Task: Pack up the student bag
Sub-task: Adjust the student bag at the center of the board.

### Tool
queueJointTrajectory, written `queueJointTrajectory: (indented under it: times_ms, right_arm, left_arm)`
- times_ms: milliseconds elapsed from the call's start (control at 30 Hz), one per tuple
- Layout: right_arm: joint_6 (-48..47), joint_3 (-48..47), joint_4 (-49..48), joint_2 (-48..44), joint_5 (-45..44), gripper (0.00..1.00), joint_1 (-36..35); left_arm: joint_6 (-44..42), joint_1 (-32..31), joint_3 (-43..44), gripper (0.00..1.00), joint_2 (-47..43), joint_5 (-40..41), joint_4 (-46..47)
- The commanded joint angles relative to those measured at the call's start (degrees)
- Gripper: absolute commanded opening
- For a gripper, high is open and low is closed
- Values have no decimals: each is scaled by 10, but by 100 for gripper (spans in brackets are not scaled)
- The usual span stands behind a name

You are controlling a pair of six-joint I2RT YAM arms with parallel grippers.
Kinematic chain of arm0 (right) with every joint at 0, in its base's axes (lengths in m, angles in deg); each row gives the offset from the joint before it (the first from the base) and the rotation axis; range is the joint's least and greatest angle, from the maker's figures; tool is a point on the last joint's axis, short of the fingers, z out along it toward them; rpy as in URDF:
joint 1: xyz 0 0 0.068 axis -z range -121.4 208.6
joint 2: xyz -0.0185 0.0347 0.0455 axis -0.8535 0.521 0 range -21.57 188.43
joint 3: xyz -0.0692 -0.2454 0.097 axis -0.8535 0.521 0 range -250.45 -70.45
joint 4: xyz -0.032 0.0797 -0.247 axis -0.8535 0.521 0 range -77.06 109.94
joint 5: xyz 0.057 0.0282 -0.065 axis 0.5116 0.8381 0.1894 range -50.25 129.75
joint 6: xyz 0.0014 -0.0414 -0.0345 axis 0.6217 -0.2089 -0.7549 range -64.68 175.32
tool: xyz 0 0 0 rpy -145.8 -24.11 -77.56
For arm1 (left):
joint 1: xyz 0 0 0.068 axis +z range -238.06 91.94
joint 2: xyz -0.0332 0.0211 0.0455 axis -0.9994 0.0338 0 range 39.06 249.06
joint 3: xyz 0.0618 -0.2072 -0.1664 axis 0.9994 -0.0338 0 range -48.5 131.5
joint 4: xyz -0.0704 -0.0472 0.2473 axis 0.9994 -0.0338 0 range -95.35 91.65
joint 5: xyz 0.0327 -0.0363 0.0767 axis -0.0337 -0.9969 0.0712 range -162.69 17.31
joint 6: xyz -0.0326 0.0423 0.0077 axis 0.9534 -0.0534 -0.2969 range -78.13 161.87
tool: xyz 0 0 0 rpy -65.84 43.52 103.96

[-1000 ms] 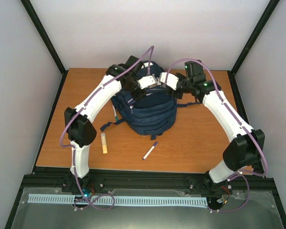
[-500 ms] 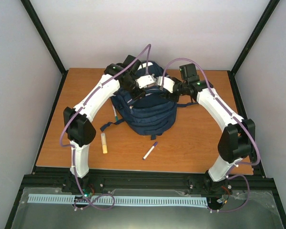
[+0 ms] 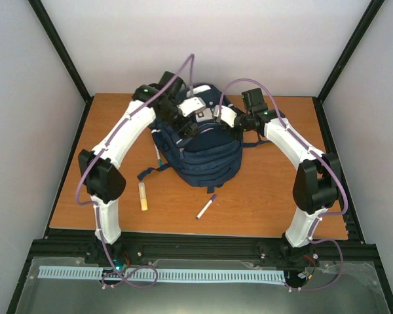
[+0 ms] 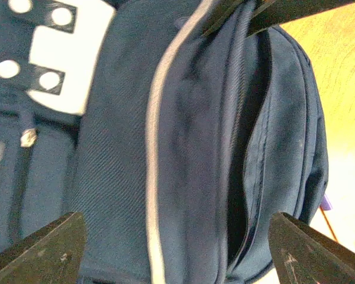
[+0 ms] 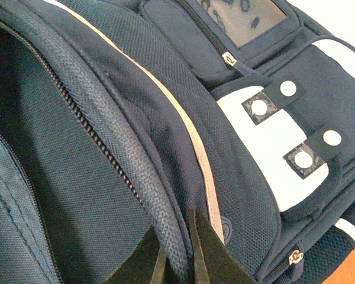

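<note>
On wooden table (image 3: 268, 196) (white walls (image 3: 209, 46)), left end effector (image 4: 174, 219) gapes; right end effector (image 5: 176, 229) clamps student bag (image 3: 206, 156).

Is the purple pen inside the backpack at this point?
No, the purple pen lies out on the table, on the near side of the student bag.

A wooden table (image 3: 268, 190) spreads under the left gripper (image 3: 195, 123) and right gripper (image 3: 217, 119); pale walls (image 3: 209, 39), black-framed, rise beyond them.
</note>
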Motion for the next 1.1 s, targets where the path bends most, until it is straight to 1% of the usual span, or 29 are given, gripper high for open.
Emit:
queueJointTrajectory:
  times_ms: [0,33,67,100,200,267,300,367,400,467,600,733,767,867,933,1033,1067]
  right_arm:
    - [33,-5,-5,-26,-26,4,18]
    - [35,6,-6,-39,-31,4,22]
    - [34,16,-6,-48,-37,3,24]
    - [32,27,-4,-59,-44,3,25]
    - [25,49,18,-85,-53,3,25]
    - [24,54,40,-98,-60,3,26]
    - [19,56,53,-103,-59,3,27]
    - [10,63,73,-113,-64,3,30]
    - [8,68,78,-119,-69,3,32]
    - [8,79,85,-134,-78,3,36]
    - [13,112,88,-173,-99,3,48]
    - [19,144,95,-203,-109,3,56]
    - [19,149,98,-209,-109,3,67]
    - [17,155,111,-221,-108,3,79]
    - [21,161,112,-225,-110,3,85]
    - [54,168,99,-226,-107,3,97]
    - [70,168,93,-226,-102,3,102]
  left_arm:
    - [69,68,-23,87,-84,-35,6]
    - [97,88,-47,85,-102,-45,20]
    - [126,104,-81,81,-118,-39,38]
    - [151,116,-114,73,-132,-22,53]
    - [201,134,-224,44,-152,6,78]
    - [242,138,-280,24,-148,13,90]
    - [261,139,-300,16,-141,14,98]
    - [281,139,-321,5,-115,2,117]
    - [287,139,-313,3,-95,-10,121]
    - [294,138,-272,1,-35,-38,124]
    - [273,125,-133,1,89,-68,114]
    - [249,93,-13,1,183,-91,111]
    - [242,85,17,2,200,-98,109]
    - [214,68,95,8,245,-107,105]
    - [197,65,143,12,263,-98,100]
    - [168,67,197,15,260,-48,89]
    - [162,70,211,18,250,-35,80]
